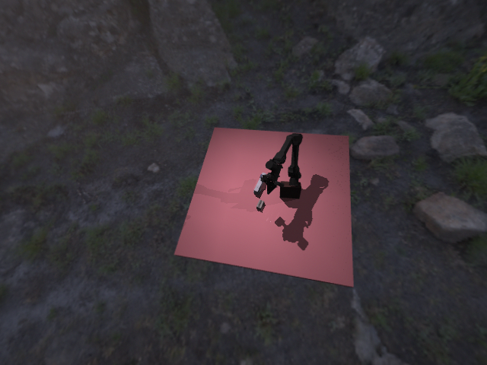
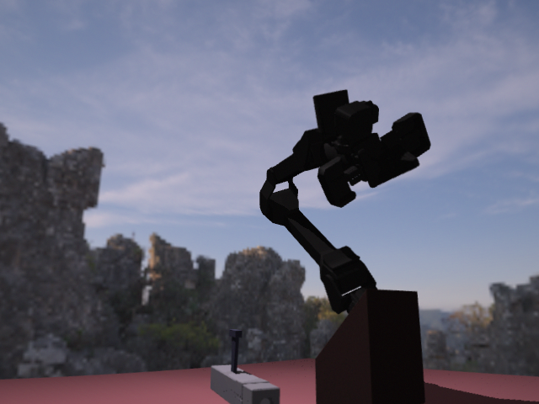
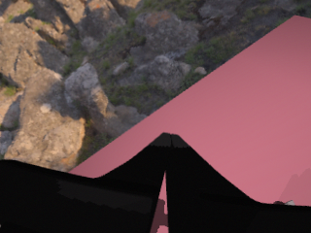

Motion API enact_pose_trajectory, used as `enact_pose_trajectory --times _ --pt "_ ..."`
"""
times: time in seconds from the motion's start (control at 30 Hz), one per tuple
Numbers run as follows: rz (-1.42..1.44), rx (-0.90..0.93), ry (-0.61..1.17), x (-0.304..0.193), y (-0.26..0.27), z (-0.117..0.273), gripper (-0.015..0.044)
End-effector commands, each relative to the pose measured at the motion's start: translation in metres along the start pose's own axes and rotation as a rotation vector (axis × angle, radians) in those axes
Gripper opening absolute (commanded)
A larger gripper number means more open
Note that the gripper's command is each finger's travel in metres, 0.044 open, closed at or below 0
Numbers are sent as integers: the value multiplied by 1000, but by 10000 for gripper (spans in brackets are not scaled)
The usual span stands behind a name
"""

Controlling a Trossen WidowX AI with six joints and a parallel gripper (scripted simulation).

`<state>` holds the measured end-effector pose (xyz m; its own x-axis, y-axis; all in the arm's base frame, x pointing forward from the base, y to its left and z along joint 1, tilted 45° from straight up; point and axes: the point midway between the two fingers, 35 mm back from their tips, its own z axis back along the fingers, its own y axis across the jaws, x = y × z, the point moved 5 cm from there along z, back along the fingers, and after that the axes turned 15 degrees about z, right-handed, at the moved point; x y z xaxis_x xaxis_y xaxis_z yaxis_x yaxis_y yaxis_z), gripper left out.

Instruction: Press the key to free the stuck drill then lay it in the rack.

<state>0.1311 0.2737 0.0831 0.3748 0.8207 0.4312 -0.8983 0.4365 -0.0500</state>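
Observation:
A pale grey block (image 1: 258,188) (image 2: 224,376) lies on the red mat. A dark upright pin with a wider head (image 2: 235,353) stands out of its top, seemingly the stuck drill. The key cannot be clearly made out. A smaller beige-grey piece (image 1: 260,204) lies a little apart from the block and may be the rack. My gripper (image 1: 269,192) (image 3: 169,140) is shut and empty, with its fingertips meeting in the wrist view. It is in the air, well above the mat, between the block and the arm's base in the top view.
The arm's base box (image 1: 290,190) (image 2: 393,348) stands to the right of the block. The red mat (image 1: 236,243) (image 2: 52,389) (image 3: 243,112) ends at straight edges, with rocky ground around it. The arm's shadow (image 1: 303,216) falls across the mat.

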Motion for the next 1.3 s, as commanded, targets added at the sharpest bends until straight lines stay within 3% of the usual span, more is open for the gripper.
enact_pose_trajectory --times 0.0,0.53,1.27 --pt "-235 -221 167 -16 -63 1 0" --pt "-820 -891 745 -118 -217 78 0" --pt "-833 -913 767 -133 -226 78 0"
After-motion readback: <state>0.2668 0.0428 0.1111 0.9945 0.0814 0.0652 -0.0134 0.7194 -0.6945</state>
